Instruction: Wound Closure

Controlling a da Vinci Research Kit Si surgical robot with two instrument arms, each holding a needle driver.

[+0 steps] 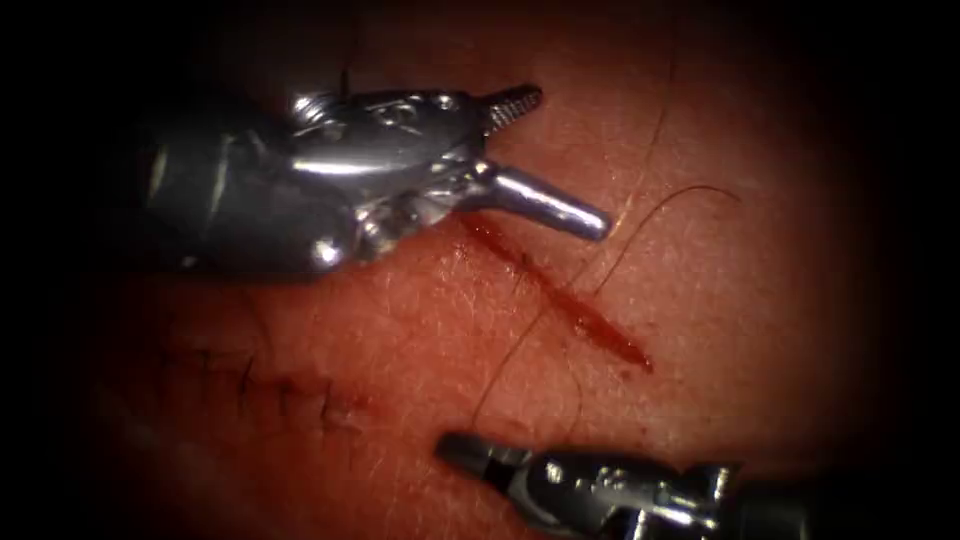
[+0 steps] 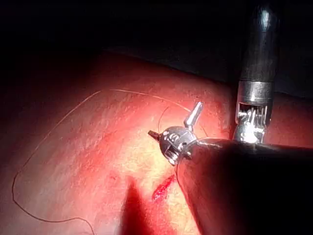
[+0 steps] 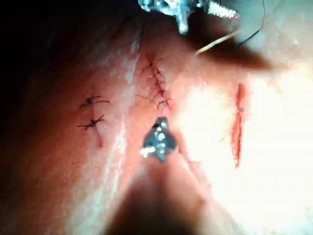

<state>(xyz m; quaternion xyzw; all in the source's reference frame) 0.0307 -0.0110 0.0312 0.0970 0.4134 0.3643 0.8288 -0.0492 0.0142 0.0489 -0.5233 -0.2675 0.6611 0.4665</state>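
**Jaws spread at the cut, thread loose, needle hard to make out**

In the endoscope view, the left tool (image 1: 545,160) is seen at the upper end of the cut (image 1: 560,295), its jaws spread wide with nothing between them; the lower jaw lies just above the cut's top end. The right tool (image 1: 462,452) is seen near the lower edge of the tissue (image 1: 760,320), below the cut and apart from it. Its jaws appear pressed together, and nothing can be made out in them. Its shaft is cut off by the frame.

The thread (image 1: 520,340) is seen lying loose across the cut, one end curving off on the right side and the other running down towards the right tool's tip, where its end is lost. A pale sliver near the left tool in the right wrist view may be the needle; this cannot be told for certain.

Older stitches (image 1: 285,390) are dimly seen left of the cut, half lost in shadow.
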